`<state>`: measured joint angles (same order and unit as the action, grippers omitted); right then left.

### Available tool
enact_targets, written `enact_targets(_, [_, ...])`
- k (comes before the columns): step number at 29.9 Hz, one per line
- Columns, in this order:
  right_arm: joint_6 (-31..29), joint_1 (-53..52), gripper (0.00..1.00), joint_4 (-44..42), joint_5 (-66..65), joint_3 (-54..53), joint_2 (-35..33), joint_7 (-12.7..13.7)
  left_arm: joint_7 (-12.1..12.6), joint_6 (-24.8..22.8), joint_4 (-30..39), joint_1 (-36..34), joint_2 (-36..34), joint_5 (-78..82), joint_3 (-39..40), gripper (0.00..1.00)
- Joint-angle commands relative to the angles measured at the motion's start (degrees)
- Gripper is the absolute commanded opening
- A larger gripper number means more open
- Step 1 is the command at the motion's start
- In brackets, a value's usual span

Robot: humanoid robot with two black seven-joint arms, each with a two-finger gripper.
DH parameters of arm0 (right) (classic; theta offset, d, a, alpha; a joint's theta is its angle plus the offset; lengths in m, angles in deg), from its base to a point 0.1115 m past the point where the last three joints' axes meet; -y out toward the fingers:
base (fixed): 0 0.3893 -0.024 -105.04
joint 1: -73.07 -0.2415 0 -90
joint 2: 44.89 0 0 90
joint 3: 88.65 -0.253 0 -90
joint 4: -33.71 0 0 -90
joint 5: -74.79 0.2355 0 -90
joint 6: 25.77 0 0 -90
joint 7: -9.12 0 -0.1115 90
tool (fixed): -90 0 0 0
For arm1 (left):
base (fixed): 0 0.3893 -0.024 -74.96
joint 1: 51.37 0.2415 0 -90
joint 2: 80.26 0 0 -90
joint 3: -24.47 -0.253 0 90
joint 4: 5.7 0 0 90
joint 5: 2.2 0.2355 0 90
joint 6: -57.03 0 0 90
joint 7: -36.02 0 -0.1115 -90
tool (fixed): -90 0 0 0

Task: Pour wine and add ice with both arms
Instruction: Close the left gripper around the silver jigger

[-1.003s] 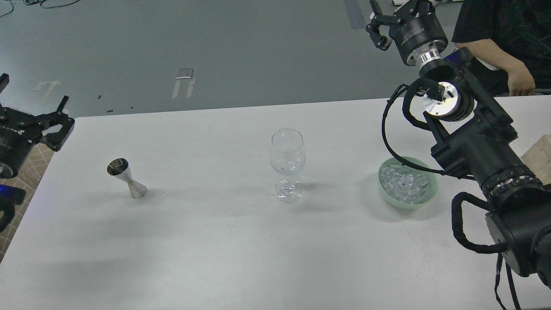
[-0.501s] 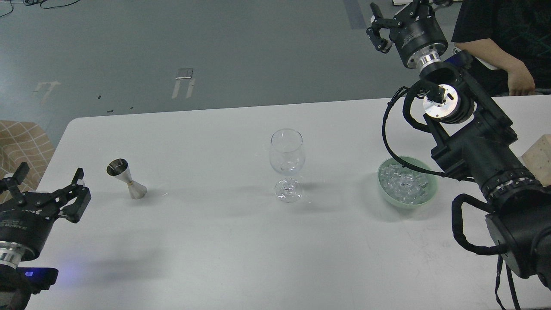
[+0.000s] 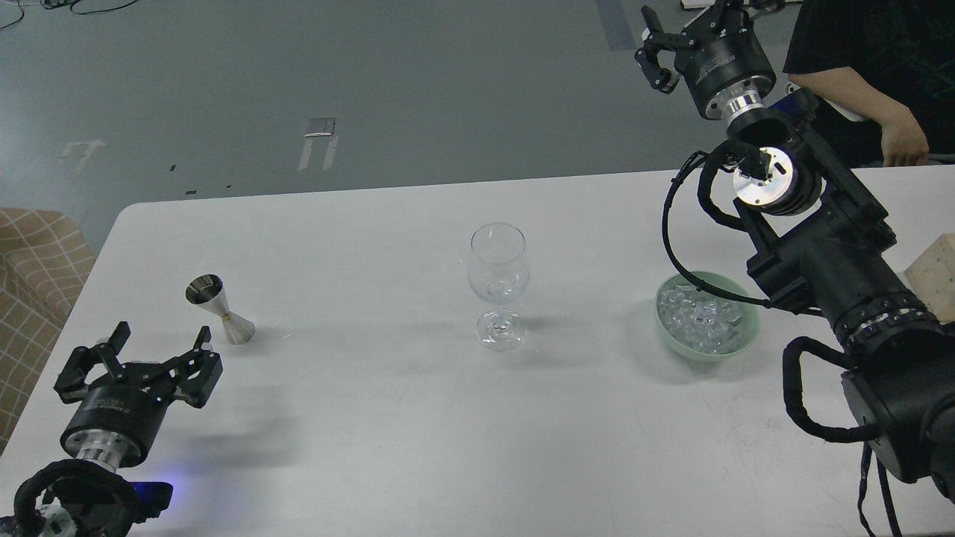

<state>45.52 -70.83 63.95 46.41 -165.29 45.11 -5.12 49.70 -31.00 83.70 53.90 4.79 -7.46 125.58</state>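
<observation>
A clear stemmed wine glass (image 3: 498,283) stands upright in the middle of the white table (image 3: 388,418). A small steel jigger (image 3: 217,307) stands to its left; any wine in it cannot be made out. A pale green bowl (image 3: 735,339) at the right holds many clear ice cubes (image 3: 700,318). My left gripper (image 3: 142,359) is open and empty, low over the table just below and left of the jigger. My right gripper (image 3: 683,33) is raised high beyond the table's far edge, open and empty.
A person's arm (image 3: 869,97) reaches in at the top right, behind my right arm. A pale block (image 3: 936,272) sits at the right edge. A checked cloth surface (image 3: 33,268) lies off the table's left side.
My left arm has swung down from the left edge onto the table and now sits close to the jigger. My right gripper has barely shifted.
</observation>
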Motion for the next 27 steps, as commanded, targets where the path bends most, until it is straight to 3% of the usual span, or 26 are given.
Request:
enact_targets(1, [0.00,0.02,1.00,0.08,0.00,0.00,0.00,0.00,-0.41,-0.31,-3.35,-2.25,0.02,1.30,-1.52,0.98])
enact_targets(11, [0.00,0.02,1.00,0.08,0.00,0.70,0.00,0.00,-2.96,-1.71,-16.87,-12.17,0.46,4.65,-3.55,0.98])
enact_targets(20, [0.00,0.20,1.00,0.08,0.00,0.70,0.00,0.00,-3.48,-3.91,-22.77,-16.84,0.29,4.74,-3.63,0.98])
enact_targets(25, [0.00,0.20,1.00,0.08,0.00,0.61,0.00,0.00,-4.45,-4.00,-24.19,-18.52,0.20,5.26,-3.72,0.95])
enact_targets(27, [0.00,0.20,1.00,0.08,0.00,0.61,0.00,0.00,-4.45,-4.18,-25.76,-19.57,0.20,5.53,-3.72,0.85])
